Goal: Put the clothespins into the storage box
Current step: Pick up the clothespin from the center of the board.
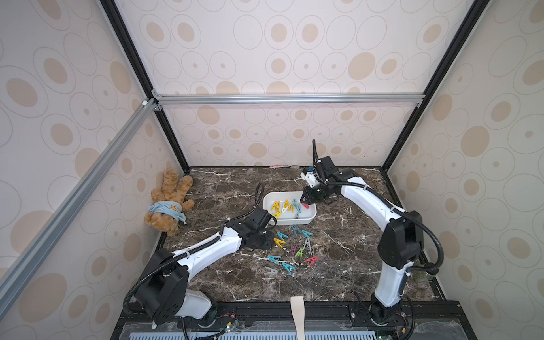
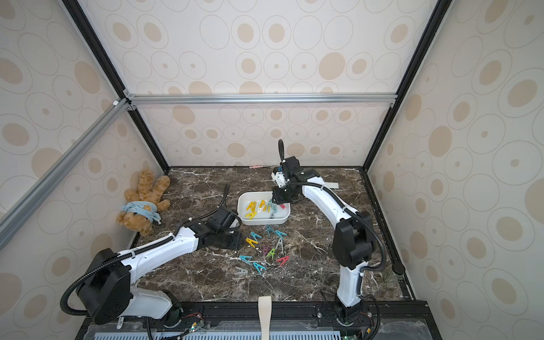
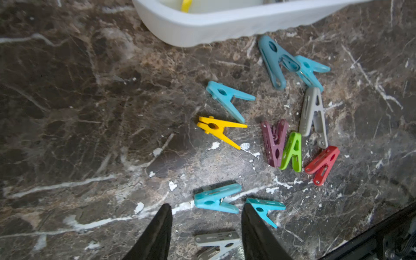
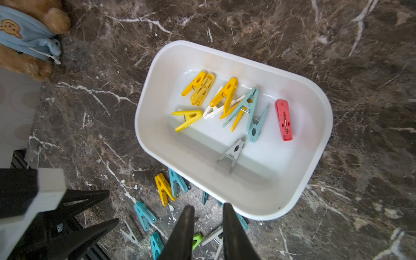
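Seemingly empty, the right gripper (image 4: 208, 205) hangs narrowly parted over the storage box (image 4: 258, 184), mid-tabletop. The left gripper (image 3: 207, 205), wide and empty, hovers over loose clothespins (image 3: 219, 129) toward the front edge; crowded so, closing could pinch two or flick one away.

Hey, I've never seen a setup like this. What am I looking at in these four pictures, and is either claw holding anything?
Two robot arms stand at a marble table. Two pictures look down from overhead; the other two come from cameras on each arm's wrist. Several clothespins lie in the white storage box, and loose clothespins lie beside it. A teddy bear lies by the wall. The left gripper and the right gripper are both open and hold nothing.
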